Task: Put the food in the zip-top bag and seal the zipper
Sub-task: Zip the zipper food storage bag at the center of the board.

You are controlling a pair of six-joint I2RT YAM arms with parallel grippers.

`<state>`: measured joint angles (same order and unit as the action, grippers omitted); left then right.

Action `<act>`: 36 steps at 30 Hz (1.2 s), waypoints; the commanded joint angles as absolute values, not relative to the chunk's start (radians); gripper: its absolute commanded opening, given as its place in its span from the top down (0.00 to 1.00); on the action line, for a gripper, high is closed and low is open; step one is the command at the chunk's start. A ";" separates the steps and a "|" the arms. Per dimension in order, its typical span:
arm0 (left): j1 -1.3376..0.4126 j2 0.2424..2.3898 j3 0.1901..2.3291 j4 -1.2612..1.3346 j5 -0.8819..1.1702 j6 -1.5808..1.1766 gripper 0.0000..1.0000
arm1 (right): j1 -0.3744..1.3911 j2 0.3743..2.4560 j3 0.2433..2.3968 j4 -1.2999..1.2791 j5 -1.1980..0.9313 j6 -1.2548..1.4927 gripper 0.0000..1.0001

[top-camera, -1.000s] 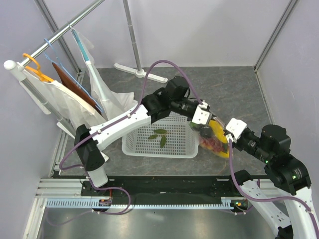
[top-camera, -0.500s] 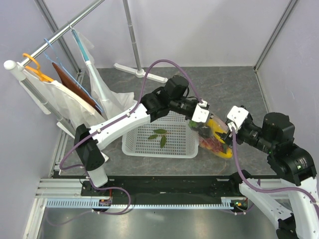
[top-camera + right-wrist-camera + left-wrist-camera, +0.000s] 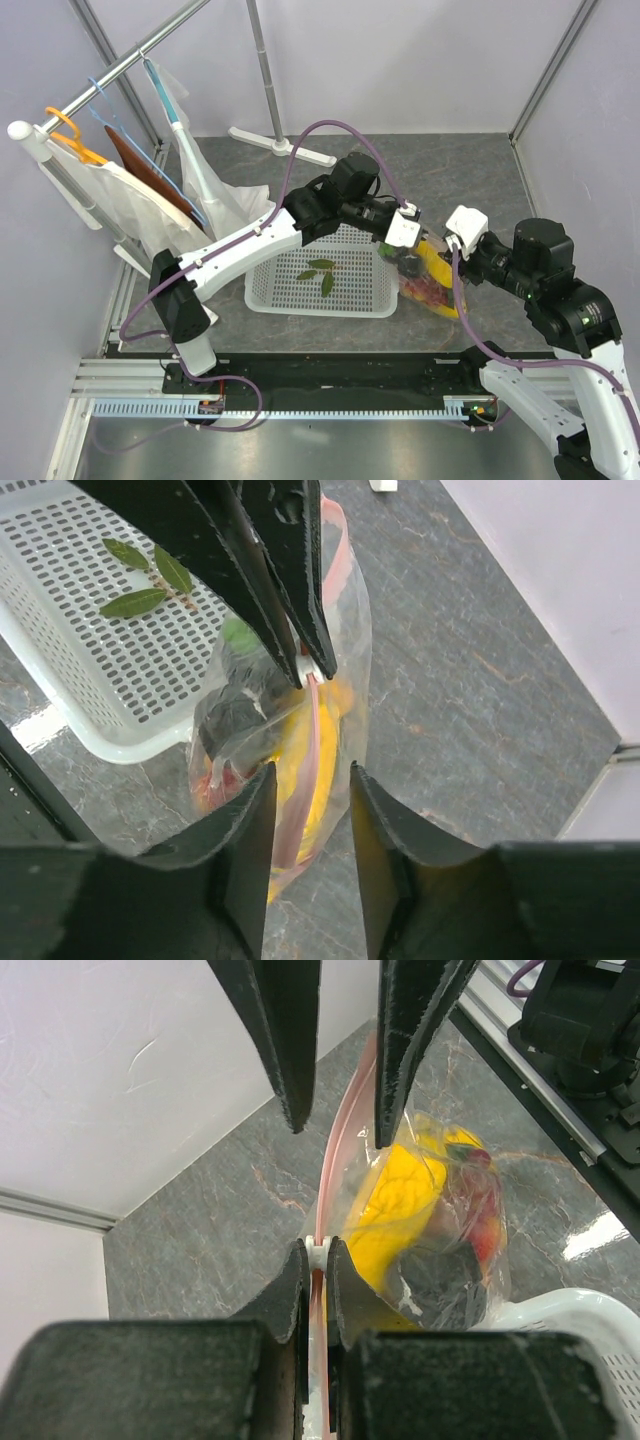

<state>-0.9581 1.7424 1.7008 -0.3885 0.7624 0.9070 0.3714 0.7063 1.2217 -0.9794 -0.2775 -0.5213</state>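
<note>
Grey marble tabletop (image 3: 480,170), pale walls (image 3: 400,60); left tool (image 3: 318,1252) pinching the zipper (image 3: 336,1160), right tool (image 3: 311,773) spread

Bright, even, diffuse light from above, with faint soft shadows, white glare patches on the polished grey floor (image 3: 590,1240) in both wrist views, soft-focused dark foreground there, and a sharp top view with slight wide-angle lean at edges.

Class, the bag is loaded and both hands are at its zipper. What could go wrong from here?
1. Only the left hand grips the zipper; the right hand straddles it open, so a pull could slip the strip free.
2. The yellow fruit bulges close under the zipper and may keep it from sealing.
3. The hands are close together and might collide.
</note>
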 commanded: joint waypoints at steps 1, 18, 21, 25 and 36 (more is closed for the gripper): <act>-0.965 1.710 1.723 -0.390 0.796 0.891 0.98 | 0.376 0.700 1.209 -0.946 -0.239 -0.525 0.72; -0.830 1.782 1.701 -0.414 0.787 0.936 0.98 | 0.376 0.594 1.207 -0.957 -0.176 -0.563 1.00; -0.805 1.792 1.695 -0.423 0.784 0.962 0.98 | 0.374 0.586 1.201 -0.956 -0.166 -0.565 1.00; -0.769 1.810 1.700 -0.436 0.769 0.986 0.98 | 0.376 0.581 1.198 -0.954 -0.163 -0.558 1.00; -0.664 1.879 1.738 -0.489 0.726 1.060 0.98 | 0.376 0.563 1.207 -0.957 -0.130 -0.563 1.00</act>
